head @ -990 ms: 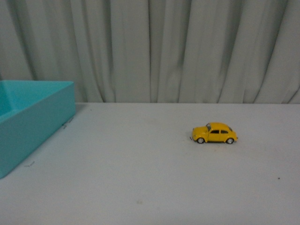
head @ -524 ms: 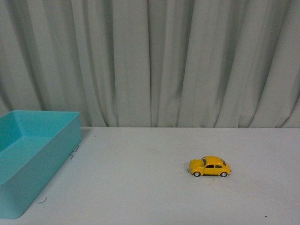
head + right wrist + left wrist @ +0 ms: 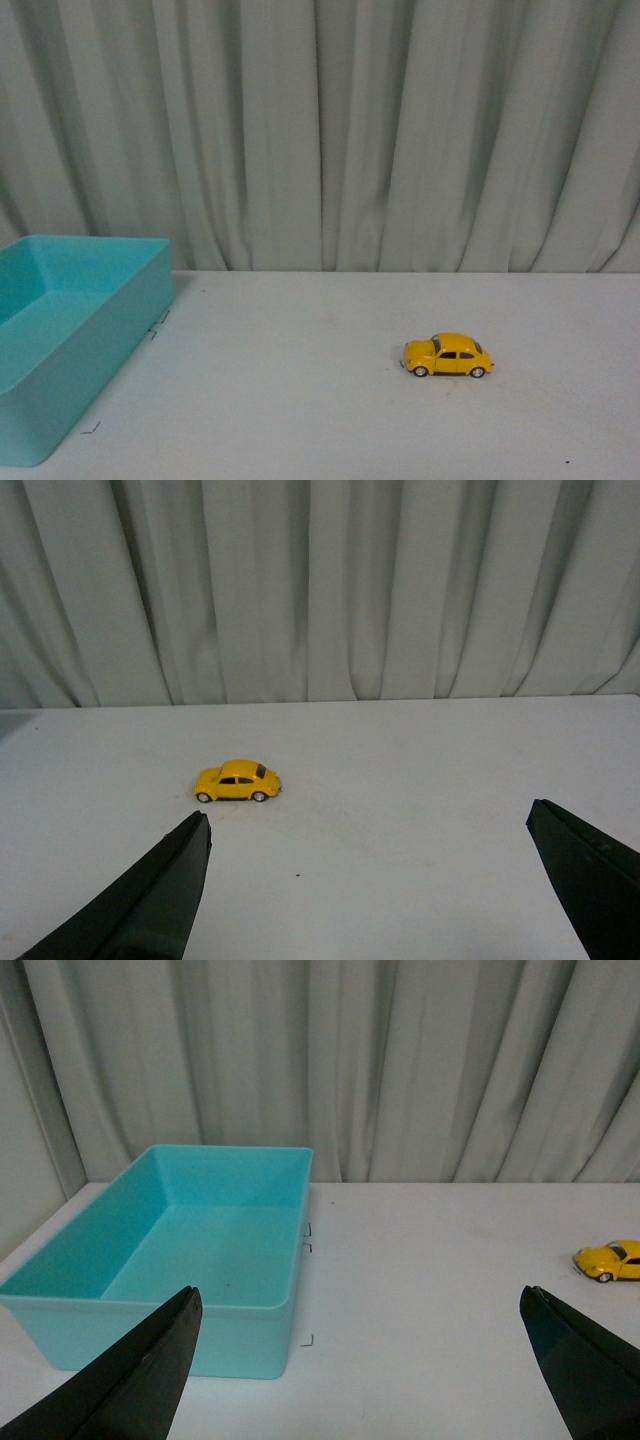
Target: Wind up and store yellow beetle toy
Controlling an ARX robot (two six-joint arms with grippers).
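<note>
Seeing yellow beetle toy point(image 3: 447, 355) on its wheels on white table point(image 3: 300, 420), right of centre, side-on; well apart from empty teal bin point(image 3: 95, 335) at left edge; reading left gripper point(image 3: 358, 1298) as spread wide, holding nothing; right gripper point(image 3: 368, 812) likewise apart, empty.

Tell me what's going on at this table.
Nothing is being handled yet. The small glossy yellow beetle toy car stands on its wheels on the white table, untouched. The open turquoise plastic bin sits off to the left, without the car in it. The left gripper and right gripper are both open, holding nothing, short of the toy.
</note>
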